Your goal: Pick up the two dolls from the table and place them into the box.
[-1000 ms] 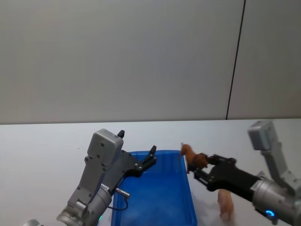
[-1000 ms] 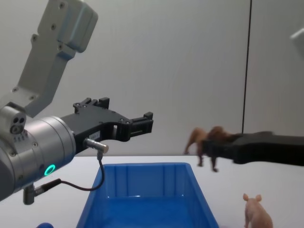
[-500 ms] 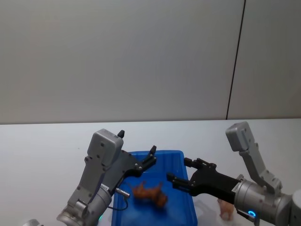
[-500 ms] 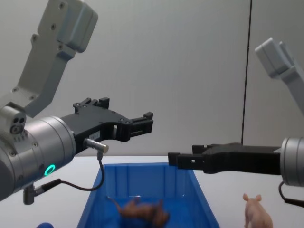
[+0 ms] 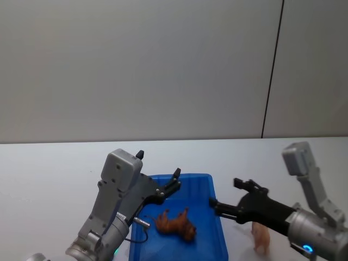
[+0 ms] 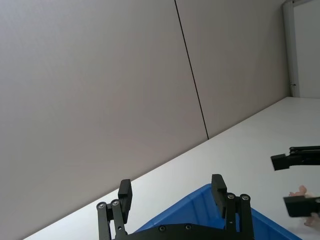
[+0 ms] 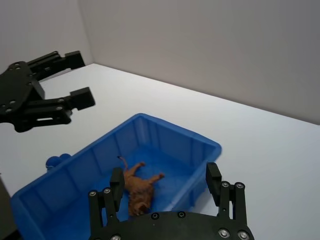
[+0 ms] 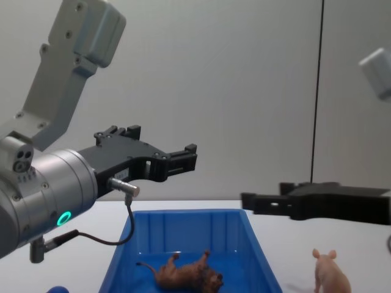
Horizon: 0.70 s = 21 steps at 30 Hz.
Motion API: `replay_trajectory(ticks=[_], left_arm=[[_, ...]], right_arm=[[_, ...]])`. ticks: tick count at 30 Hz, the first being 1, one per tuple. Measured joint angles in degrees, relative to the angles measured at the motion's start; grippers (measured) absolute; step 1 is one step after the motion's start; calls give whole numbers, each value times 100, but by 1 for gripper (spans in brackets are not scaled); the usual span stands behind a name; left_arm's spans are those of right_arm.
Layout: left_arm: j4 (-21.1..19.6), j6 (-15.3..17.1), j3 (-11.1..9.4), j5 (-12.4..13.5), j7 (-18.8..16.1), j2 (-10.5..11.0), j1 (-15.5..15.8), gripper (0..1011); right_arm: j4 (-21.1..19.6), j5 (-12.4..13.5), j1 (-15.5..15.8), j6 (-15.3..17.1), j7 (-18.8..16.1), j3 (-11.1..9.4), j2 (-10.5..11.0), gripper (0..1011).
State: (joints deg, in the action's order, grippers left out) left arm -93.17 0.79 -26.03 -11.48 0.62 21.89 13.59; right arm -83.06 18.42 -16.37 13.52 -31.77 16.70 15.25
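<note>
White tabletop (image 5: 43, 163), grey wall (image 5: 136, 65); lion (image 5: 175, 224) lies in box (image 5: 198, 176), chest view catches pig (image 8: 330, 278) upright to its right; left gripper (image 6: 171, 184) and right gripper (image 7: 165, 172) fingers spread, empty.

The box (image 5: 221, 242) sits on the table (image 5: 54, 168) straight before the robot (its long sides run away from it). 1 doll, the lion (image 5: 175, 225), lies on its side on the box floor, about midway between the side walls. The other, the pig (image 5: 261, 237), stands on the table outside the box, near its right wall but apart from it. The left gripper (image 6: 171, 186) hangs above the box's far left corner. The right gripper (image 7: 165, 174) hangs above the right rim, between lion and pig.
</note>
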Motion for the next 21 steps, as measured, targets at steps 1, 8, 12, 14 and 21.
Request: replay_trajectory(ticks=[1, 8, 12, 14, 21], left_arm=[[0, 0, 0, 0, 0, 0, 0, 1001], [0, 0, 0, 0, 0, 0, 0, 1001], [0, 0, 0, 0, 0, 0, 0, 1001], [0, 0, 0, 0, 0, 0, 0, 1001], [0, 0, 0, 0, 0, 0, 0, 1001]], right_arm=[[-28, 22, 28, -14, 45, -15, 25, 1001], [-321, 170, 338, -65, 369, -157, 276, 1001], [-466, 254, 540, -28, 570, -232, 424, 1001], [-502, 277, 590, -4, 627, -252, 464, 1001], [-568, 318, 813, 154, 862, -288, 599, 1001]])
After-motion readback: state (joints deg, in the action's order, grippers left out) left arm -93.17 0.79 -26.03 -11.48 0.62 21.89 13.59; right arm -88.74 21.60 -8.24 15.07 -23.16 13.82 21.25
